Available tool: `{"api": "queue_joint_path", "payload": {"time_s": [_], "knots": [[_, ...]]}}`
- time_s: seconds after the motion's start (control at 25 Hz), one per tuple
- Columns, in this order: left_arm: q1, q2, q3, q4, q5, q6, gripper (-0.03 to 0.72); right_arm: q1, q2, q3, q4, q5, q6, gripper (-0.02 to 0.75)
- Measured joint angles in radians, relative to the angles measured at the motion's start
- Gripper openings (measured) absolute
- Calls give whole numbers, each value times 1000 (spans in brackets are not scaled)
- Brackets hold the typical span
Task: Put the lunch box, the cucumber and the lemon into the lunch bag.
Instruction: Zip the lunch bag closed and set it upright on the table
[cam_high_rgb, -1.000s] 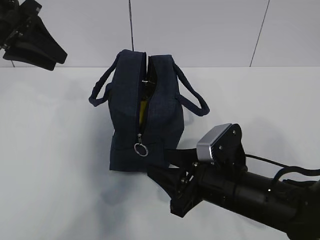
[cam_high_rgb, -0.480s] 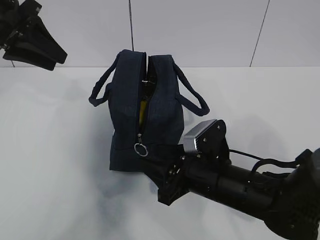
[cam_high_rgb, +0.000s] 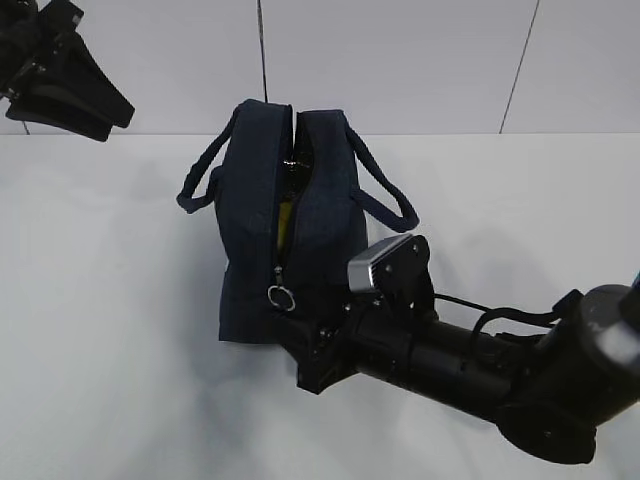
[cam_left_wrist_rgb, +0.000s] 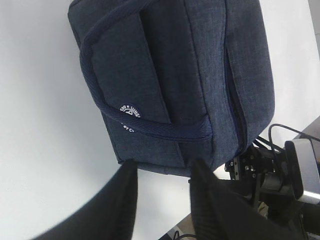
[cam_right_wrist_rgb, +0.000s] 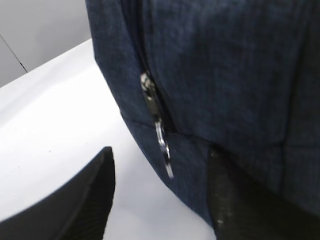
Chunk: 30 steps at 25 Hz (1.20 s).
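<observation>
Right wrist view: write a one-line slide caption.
Open right tool nears the navy lunch bag's silver zipper pull.

Upright navy lunch bag (cam_high_rgb: 300, 230), half-unzipped

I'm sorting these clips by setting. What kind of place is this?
Probably a robot lab or test bench: a bare white table, plain pale panelled wall, and only a navy lunch bag with two black robot arms around it.
</observation>
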Motion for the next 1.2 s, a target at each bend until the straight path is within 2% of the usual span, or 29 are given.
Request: {"api": "queue_joint_path", "payload": {"time_s": [0.36, 1.2], "knots": [[0, 0, 0, 0, 0, 0, 255, 0, 2, -67, -42, 11, 21, 433], [0, 0, 0, 0, 0, -2, 249, 0, 16, -69, -77, 23, 106, 433]]}}
